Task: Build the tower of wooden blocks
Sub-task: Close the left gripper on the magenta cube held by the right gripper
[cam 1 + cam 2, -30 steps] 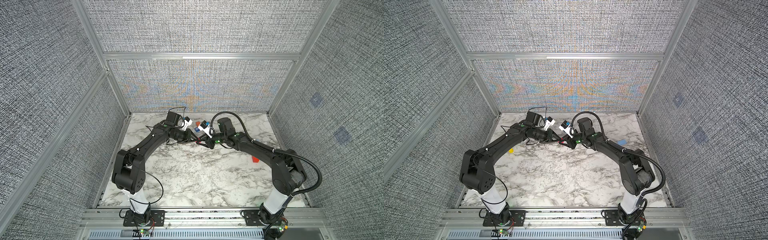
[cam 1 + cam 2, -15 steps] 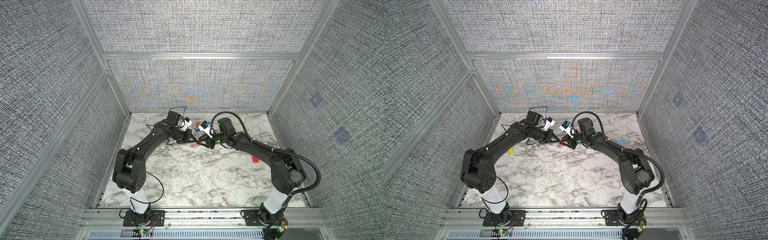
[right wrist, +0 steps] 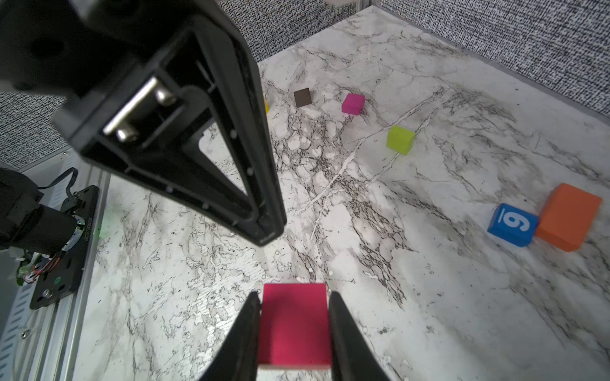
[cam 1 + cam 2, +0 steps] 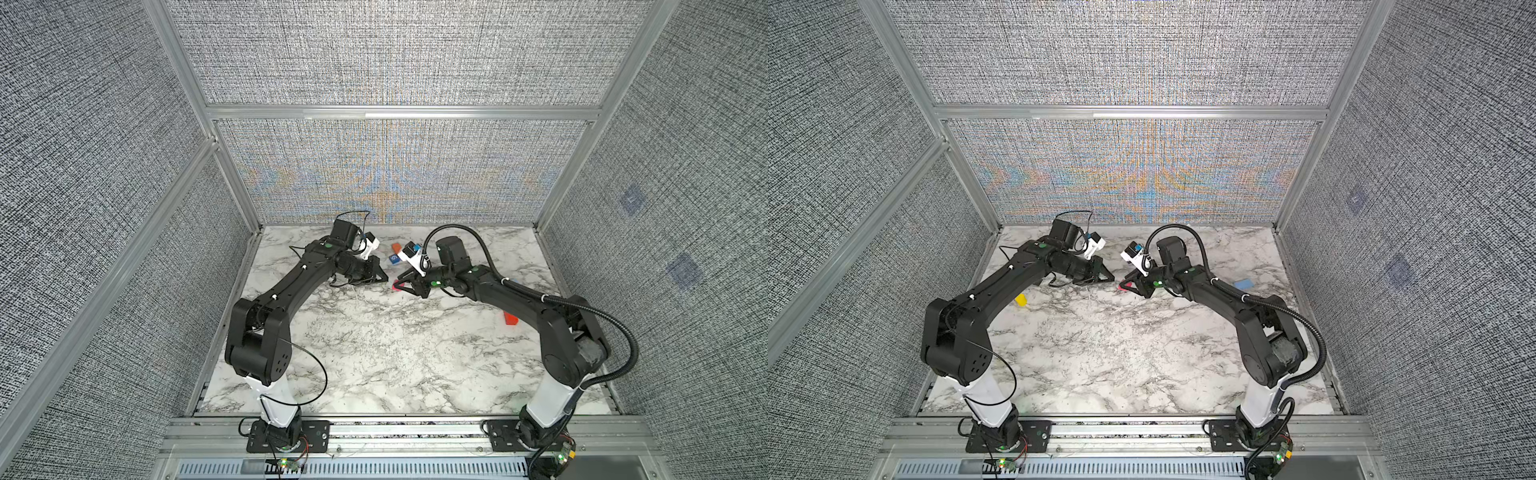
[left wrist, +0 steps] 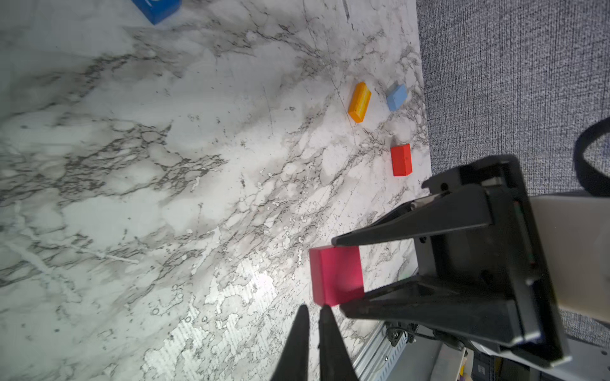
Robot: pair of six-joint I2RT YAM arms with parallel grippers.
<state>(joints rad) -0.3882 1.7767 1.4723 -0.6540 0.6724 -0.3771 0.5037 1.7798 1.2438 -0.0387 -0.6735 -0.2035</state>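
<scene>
Crimson painted wood brick: pinched by right fingers. Left fingers: pressed together, empty, just beside. Risk: left tip bumps brick, twists grip.

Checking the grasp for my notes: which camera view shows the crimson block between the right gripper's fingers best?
The right wrist view: the crimson block fills the foreground, with the right gripper closed on its two sides. The left wrist view shows it smaller, from the side. In both top views it is only a pink speck.
</scene>
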